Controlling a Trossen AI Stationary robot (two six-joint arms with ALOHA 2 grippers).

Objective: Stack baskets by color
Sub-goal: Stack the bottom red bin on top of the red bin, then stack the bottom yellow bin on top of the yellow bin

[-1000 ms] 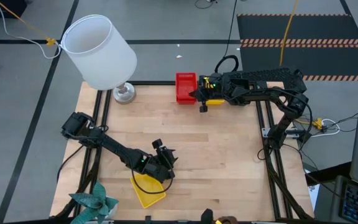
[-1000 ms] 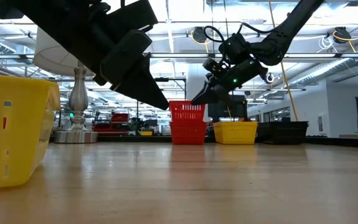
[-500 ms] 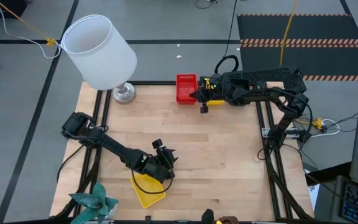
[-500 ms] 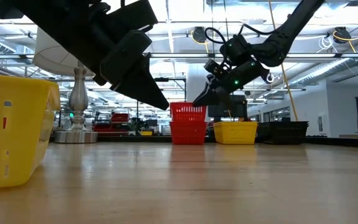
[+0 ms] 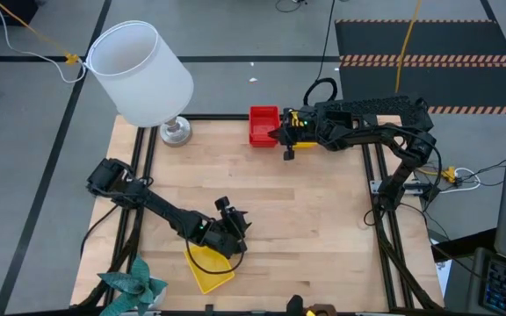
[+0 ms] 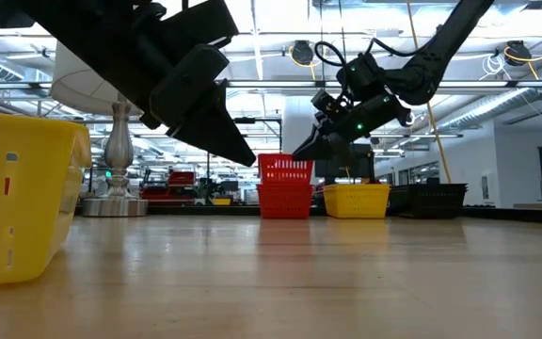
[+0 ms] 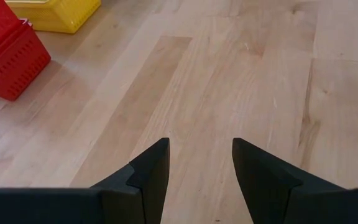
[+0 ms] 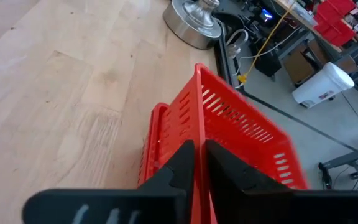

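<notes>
- high view: the red baskets (image 5: 263, 124) are stacked at the table's far edge, with the right gripper (image 5: 280, 134) at their right rim. the left gripper (image 5: 228, 239) hangs over a yellow basket (image 5: 207, 266) at the near edge.
- low view: the red stack's top basket (image 6: 283, 169) is seen tilted, gripped at its rim.
- left wrist view: the left fingers (image 7: 151, 171) are spread apart over bare wood.
- right wrist view: the right fingers (image 8: 180, 163) are pinched on the red basket's wall.
</notes>
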